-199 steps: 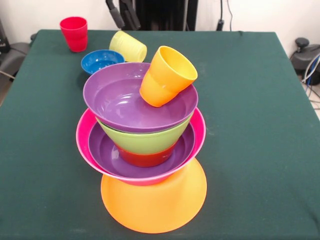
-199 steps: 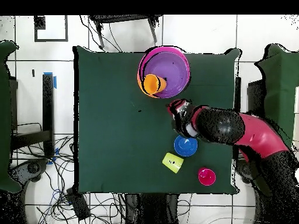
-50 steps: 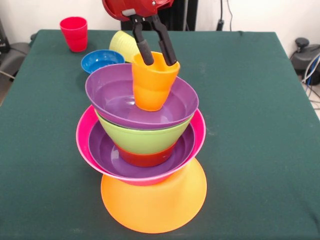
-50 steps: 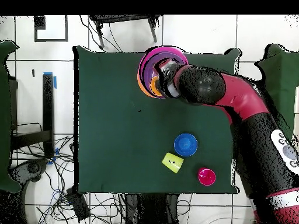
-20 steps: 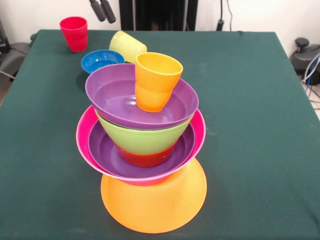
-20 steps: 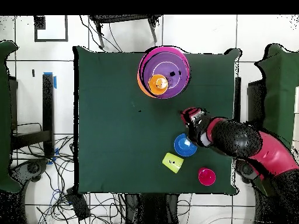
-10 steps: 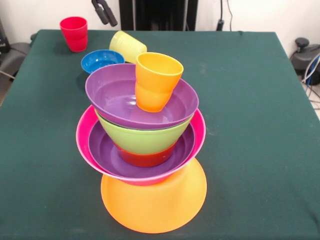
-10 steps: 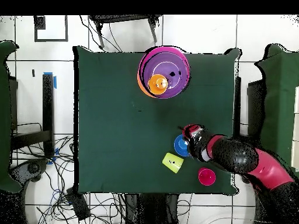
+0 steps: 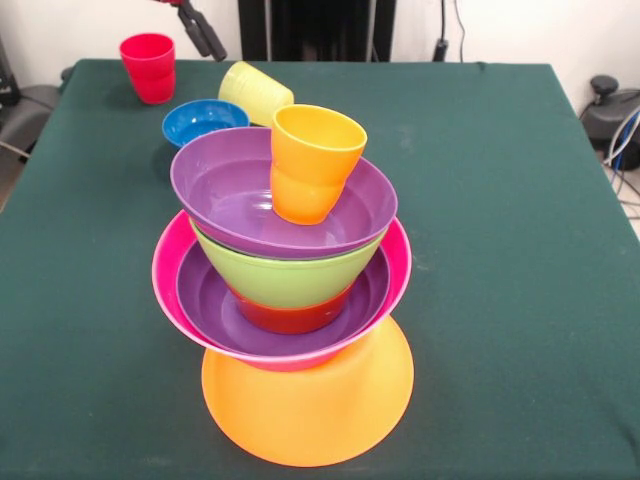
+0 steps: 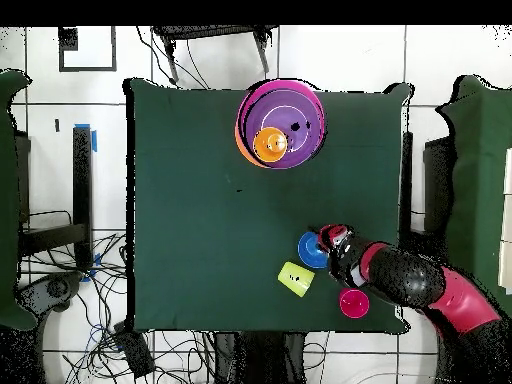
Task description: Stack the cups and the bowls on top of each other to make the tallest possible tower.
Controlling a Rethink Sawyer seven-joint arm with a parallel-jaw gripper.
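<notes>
On the green table (image 9: 500, 200) we count three cups and seven bowls. The tower (image 9: 290, 300), six glossy nested bowls topped by an upright orange cup (image 9: 310, 160), stands near us; at its 11 o'clock sit blue bowl (image 9: 200, 120), tipped yellow cup (image 9: 255, 92), red cup (image 9: 148, 66). Our gripper is empty, but we cannot tell whether it is open or closed

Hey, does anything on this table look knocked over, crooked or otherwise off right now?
Yes. The pale yellow cup lies tipped on its side behind the blue bowl, while the red cup stands upright. On the tower, the orange cup sits off-centre in the top purple bowl.
</notes>
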